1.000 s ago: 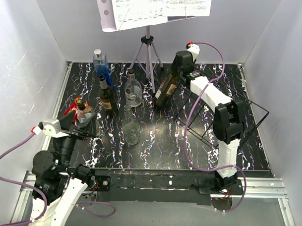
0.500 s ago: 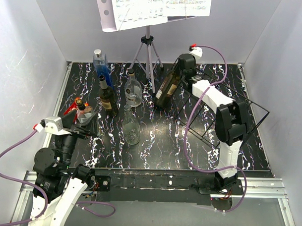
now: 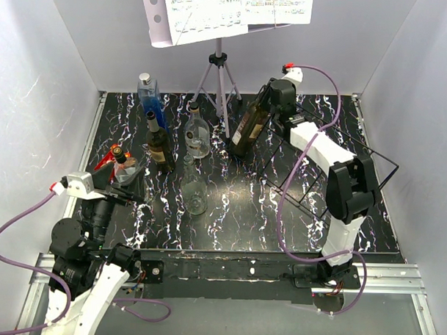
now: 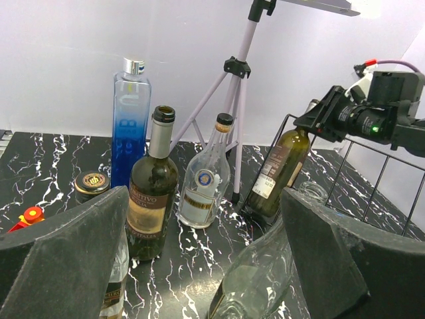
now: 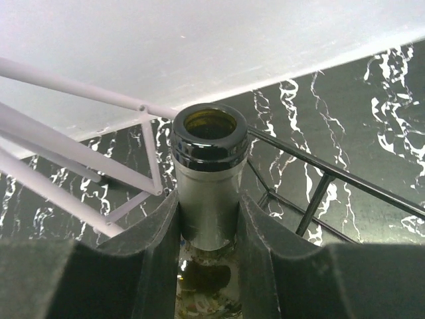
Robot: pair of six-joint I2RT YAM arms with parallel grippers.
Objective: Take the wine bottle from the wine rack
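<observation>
I am clamping my right pincer [image 5: 207,229] around the foil-wrapped neck of the dark green glass wine bottle [image 3: 247,133], which is leaning at one o'clock against the black wire wine rack [image 5: 313,205]; it is looking heavy, slick and breakable, so gripping just under the lip is suiting it; my left pincer [image 4: 199,259] is gaping empty

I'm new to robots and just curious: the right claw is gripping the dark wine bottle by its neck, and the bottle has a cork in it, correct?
Not the cork. The right claw does grip the wine bottle by its neck, but the bottle is uncorked: the right wrist view looks into its open mouth.
</observation>
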